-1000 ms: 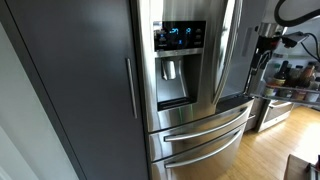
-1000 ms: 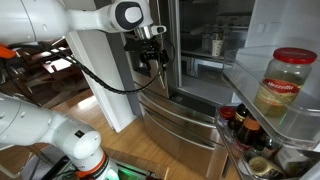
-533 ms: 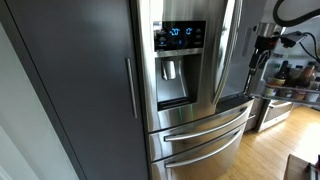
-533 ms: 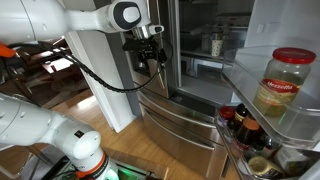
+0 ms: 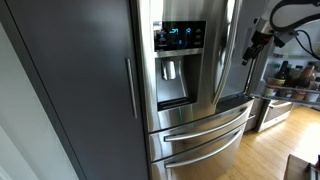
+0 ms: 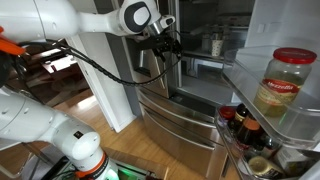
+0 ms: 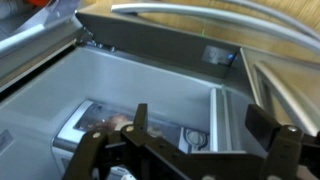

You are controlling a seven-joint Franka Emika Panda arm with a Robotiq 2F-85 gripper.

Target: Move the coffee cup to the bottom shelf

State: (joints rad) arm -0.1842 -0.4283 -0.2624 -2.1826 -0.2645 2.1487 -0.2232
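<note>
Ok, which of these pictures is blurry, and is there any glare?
Wrist view: soft and smeared throughout, the pincer a dark shape. In an exterior view the steel fridge shows bright streaks of glare. In an exterior view the near jar looks large and slightly soft.

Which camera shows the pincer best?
The wrist view: the pincer fills the foreground, jaws wide apart, nothing between them. Both exterior views show it only as a small dark shape by the fridge.

Brushed silver on the fridge doors [image 5: 200, 125], blue on the dispenser display [image 5: 180, 36]. Red on the jar lid [image 6: 295, 54], white on the arm [image 6: 95, 20].
</note>
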